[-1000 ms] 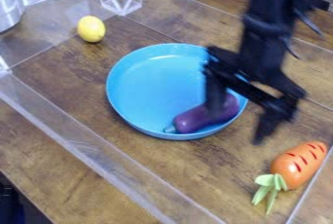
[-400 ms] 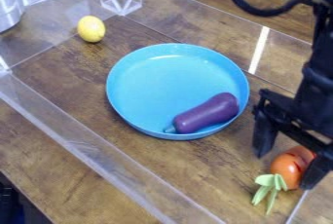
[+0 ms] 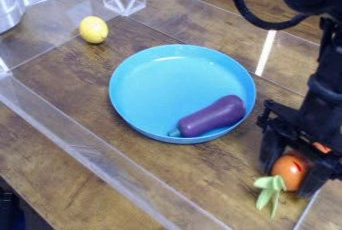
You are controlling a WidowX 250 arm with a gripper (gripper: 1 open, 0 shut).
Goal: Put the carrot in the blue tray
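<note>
Gripper [image 3: 293, 161] is down over the carrot [image 3: 286, 171], jaws clenched on it, right of the tray [image 3: 132, 82]. Grasp step; next calls for a lift, then carry left over the tray.

The eggplant [image 3: 213, 116] is lain in the blue tray [image 3: 154, 79] mid-counter [image 3: 67, 104]; the lemon [image 3: 92, 29] is placed toward the far-left corner, the carrot [image 3: 286, 173] by the near-right edge.

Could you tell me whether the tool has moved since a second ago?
Yes. The tool has left the blue tray's right edge, going right and down to the carrot on the table.
</note>
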